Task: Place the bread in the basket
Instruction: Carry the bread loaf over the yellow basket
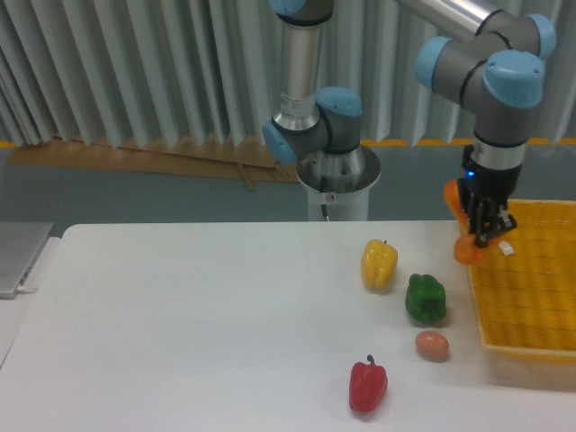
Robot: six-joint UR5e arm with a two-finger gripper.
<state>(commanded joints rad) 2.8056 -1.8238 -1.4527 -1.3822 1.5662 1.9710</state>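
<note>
The gripper (484,229) is clamping the baguette (463,225) above the yellow basket's (531,297) near rim; releasing here risks it tipping out onto the surface (180,333).

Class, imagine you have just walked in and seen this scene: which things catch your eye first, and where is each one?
The bright yellow basket at the table's right edge stands out first. At its left rim the gripper holds the orange bread in the air. Left of the basket sit a yellow pepper, a green pepper, a brown egg and a red pepper.
</note>
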